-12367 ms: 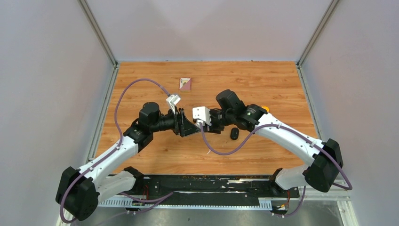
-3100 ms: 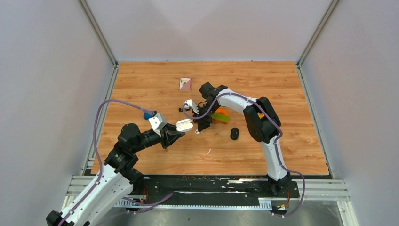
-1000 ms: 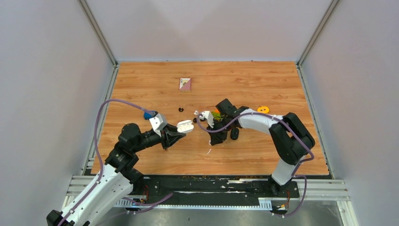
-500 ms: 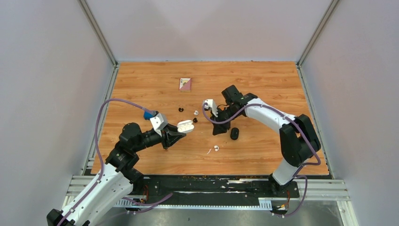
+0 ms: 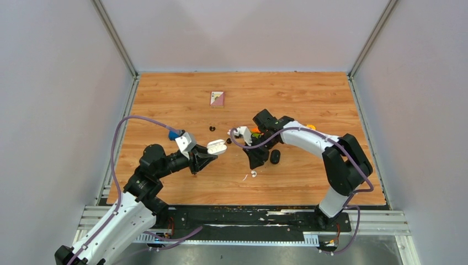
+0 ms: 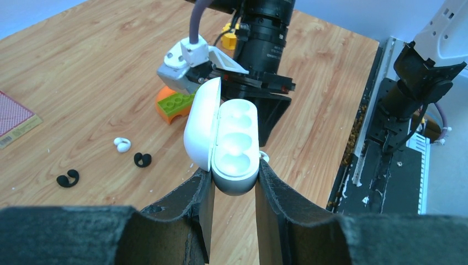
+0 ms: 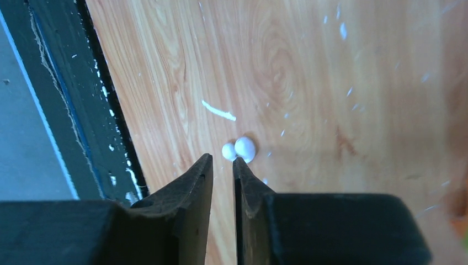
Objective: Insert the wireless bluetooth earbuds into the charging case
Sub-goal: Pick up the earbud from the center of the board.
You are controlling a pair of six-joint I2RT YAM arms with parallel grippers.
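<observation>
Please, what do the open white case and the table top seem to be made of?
The white case is probably hard plastic with a glossy finish: light reflects brightly from its smooth moulded hollows. The table top looks like wood or wood-pattern laminate, rather matte. Orange-brown grain lines show, but the pictures cannot tell which.

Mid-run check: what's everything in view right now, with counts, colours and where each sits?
white charging case: one, white, lid open, clamped in the left gripper
black earbuds: two, black, loose on the table, second nearby
white earbuds: two, white; one near the black earbuds, one just past the right gripper's fingertips
black case: one, black, beside the right arm
toy: one, orange and green, beside the right arm
card: one, red-patterned, far side
left gripper: shut on the white charging case
right gripper: narrowly open, empty
</observation>
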